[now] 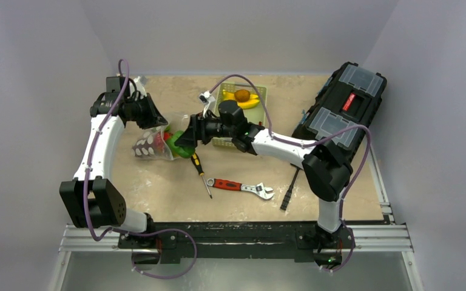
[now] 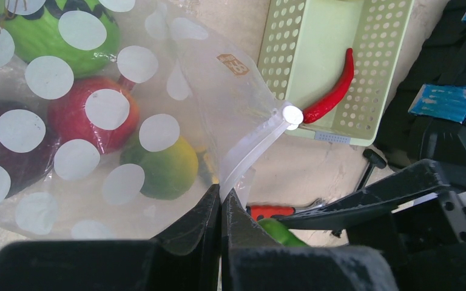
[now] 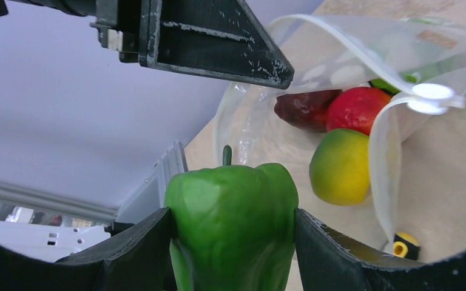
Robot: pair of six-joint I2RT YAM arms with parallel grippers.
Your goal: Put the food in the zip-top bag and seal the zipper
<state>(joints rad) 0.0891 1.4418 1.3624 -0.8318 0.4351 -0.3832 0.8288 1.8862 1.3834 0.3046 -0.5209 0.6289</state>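
Observation:
The clear dotted zip-top bag (image 1: 148,145) lies left of centre, mouth open toward the right. My left gripper (image 2: 221,197) is shut on the pale zipper (image 2: 252,151) strip at the mouth edge, holding it up; it also shows in the top view (image 1: 161,123). The white slider (image 3: 431,97) sits at the mouth's far end. Inside are a red apple (image 2: 91,115), a yellow-green mango (image 3: 340,167), a green melon (image 2: 60,33) and a dark purple fruit (image 2: 6,151). My right gripper (image 3: 233,212) is shut on a green pepper (image 3: 233,236), just outside the bag's mouth (image 1: 182,147).
The pale green basket (image 1: 261,91) behind holds a banana (image 1: 250,102), an orange fruit (image 1: 241,94) and a red chili (image 2: 334,91). A screwdriver (image 1: 201,174) and red-handled wrench (image 1: 239,187) lie in front. A black toolbox (image 1: 343,103) stands at the right.

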